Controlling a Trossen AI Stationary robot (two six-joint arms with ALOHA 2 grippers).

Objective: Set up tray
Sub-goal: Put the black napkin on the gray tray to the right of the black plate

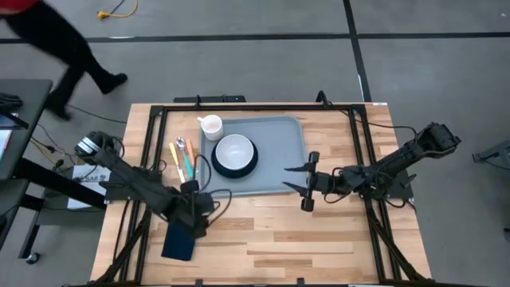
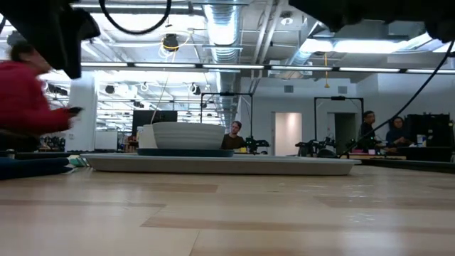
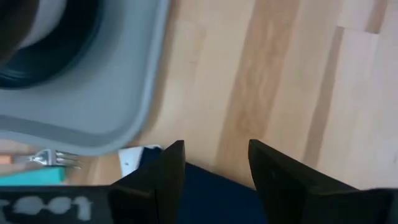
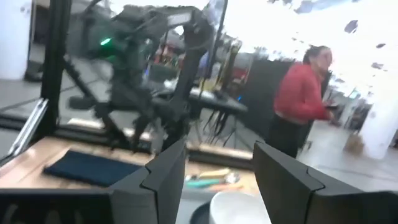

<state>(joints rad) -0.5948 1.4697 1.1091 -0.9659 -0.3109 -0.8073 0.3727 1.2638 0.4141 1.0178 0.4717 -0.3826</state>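
The table is pale wood in jointed planks, smooth with a soft sheen. The tray looks like matt grey-blue plastic, its low rim smooth. On it, the white bowl and dark plate look glazed and glossy, as does the white cup at its far left corner. The navy napkin at the near left is matt cloth

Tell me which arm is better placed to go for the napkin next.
Left, probably. The left gripper hangs open right above the dark napkin, near the tray corner. The right gripper sits open across the table at the tray's other edge.
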